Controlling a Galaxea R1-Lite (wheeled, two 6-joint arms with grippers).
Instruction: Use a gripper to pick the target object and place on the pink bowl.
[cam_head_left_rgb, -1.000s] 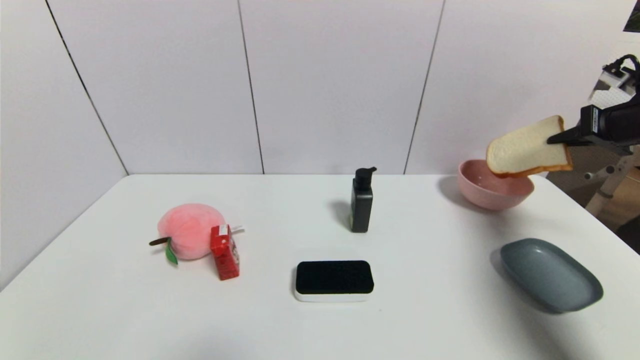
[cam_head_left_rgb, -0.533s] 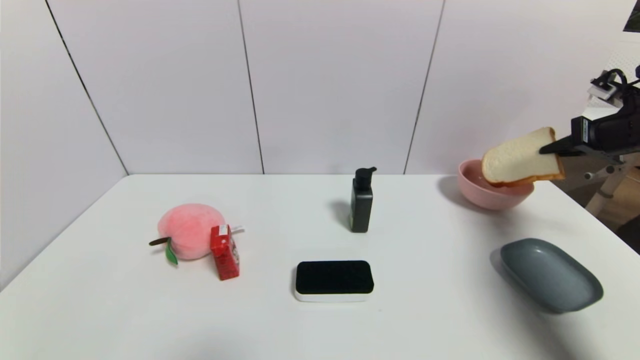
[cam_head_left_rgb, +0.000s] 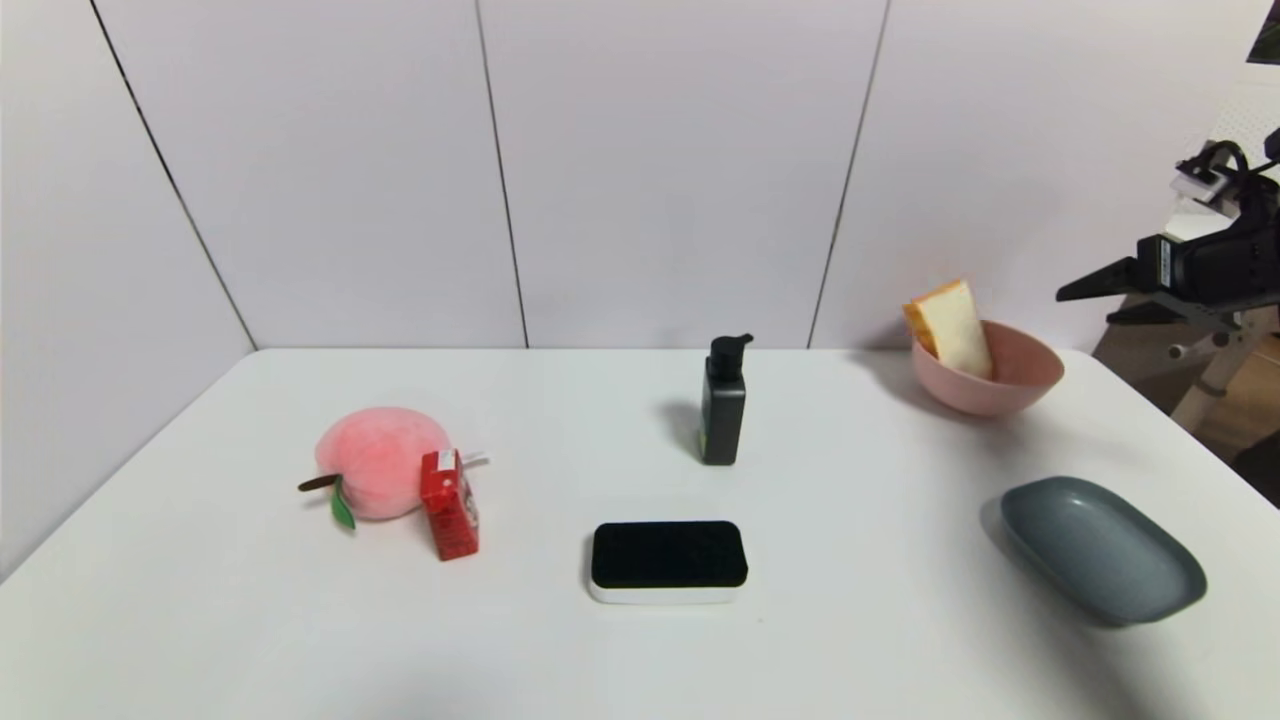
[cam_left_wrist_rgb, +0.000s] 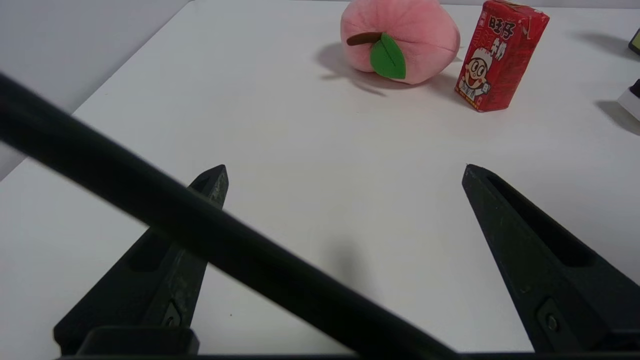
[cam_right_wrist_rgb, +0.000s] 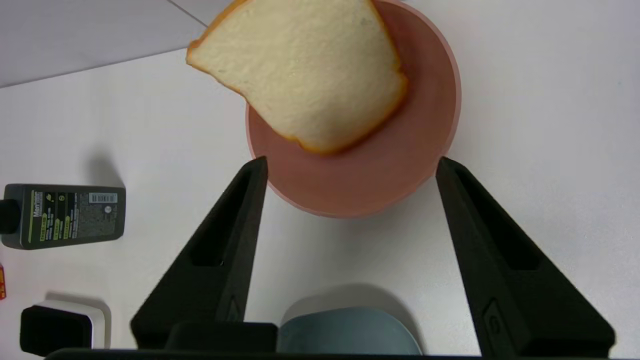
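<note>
One toast (cam_head_left_rgb: 953, 327) slice in pink bowl (cam_head_left_rgb: 1020, 385), standing tilted, leaning on bowl's left wall, top corner above rim. Right gripper (cam_head_left_rgb: 1085, 295) in air, right of bowl, well apart from it, fingers spread wide, nothing between. Left gripper (cam_left_wrist_rgb: 345, 172) over near-left surface (cam_head_left_rgb: 560, 640), fingers apart too, empty. Peach (cam_head_left_rgb: 380, 460) and red carton (cam_head_left_rgb: 450, 503) close together at left; black bottle (cam_head_left_rgb: 723, 400) mid-surface; grey tray (cam_head_left_rgb: 1100, 550) near right.

A lab-style test booth: white table (cam_head_left_rgb: 640, 640), plain panel walls (cam_head_left_rgb: 660, 170) (assorted props laid out).
</note>
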